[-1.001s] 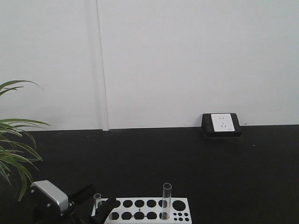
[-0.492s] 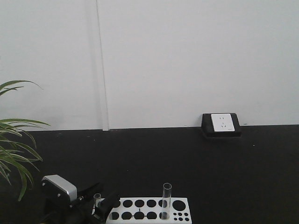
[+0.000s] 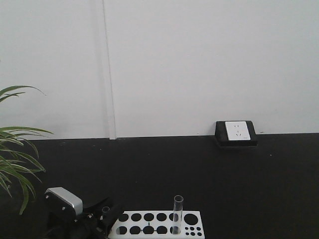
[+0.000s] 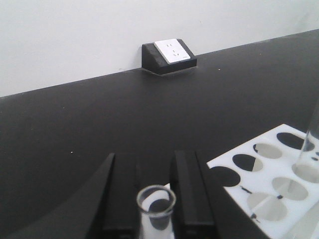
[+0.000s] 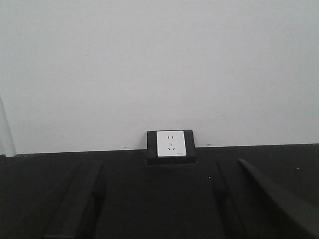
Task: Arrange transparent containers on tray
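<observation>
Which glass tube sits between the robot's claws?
The shorter tube, between the left gripper's fingers; the taller tube stands free in the white rack.

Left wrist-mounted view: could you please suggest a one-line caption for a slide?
Left hand closed on a clear test tube beside the white perforated rack, wall socket behind.

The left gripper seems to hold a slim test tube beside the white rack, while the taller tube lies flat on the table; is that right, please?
Not quite. The taller tube stands upright in a hole of the white rack, as the exterior front-facing view shows. The left gripper does hold the slim test tube beside the rack.
</observation>
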Robot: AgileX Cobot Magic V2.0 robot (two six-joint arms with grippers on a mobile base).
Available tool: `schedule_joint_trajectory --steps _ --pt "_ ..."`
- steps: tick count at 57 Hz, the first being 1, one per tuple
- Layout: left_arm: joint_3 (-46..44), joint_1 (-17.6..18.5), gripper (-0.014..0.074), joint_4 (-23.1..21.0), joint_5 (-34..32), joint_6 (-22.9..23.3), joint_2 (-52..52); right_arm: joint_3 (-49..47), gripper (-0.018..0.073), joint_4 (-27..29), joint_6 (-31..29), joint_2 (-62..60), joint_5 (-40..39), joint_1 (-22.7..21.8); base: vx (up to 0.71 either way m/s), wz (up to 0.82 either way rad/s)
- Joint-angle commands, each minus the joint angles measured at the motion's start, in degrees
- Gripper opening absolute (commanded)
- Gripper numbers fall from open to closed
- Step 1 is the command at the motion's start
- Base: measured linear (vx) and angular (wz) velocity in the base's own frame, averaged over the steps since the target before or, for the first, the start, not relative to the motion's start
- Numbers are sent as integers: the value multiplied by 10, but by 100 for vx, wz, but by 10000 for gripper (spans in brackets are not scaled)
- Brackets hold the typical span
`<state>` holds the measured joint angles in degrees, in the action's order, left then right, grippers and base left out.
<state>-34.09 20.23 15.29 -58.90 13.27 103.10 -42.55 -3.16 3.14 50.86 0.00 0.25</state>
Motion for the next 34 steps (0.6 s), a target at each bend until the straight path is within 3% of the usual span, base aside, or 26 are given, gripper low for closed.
schedule_joint_trajectory --steps 1,16,26,34 --pt "-15 3 -7 -8 -44 6 -44 -18 504 -5 -6 -4 -49 -2 0 0" --pt "-20 3 -6 -8 6 6 -162 -18 504 -5 -6 -4 -49 -2 0 0" --pt "-74 3 -6 17 152 6 -260 -18 504 -32 -11 -4 -49 12 0 0" --pt "-141 3 -6 41 291 13 -321 -18 504 -96 -16 -4 -48 78 0 0"
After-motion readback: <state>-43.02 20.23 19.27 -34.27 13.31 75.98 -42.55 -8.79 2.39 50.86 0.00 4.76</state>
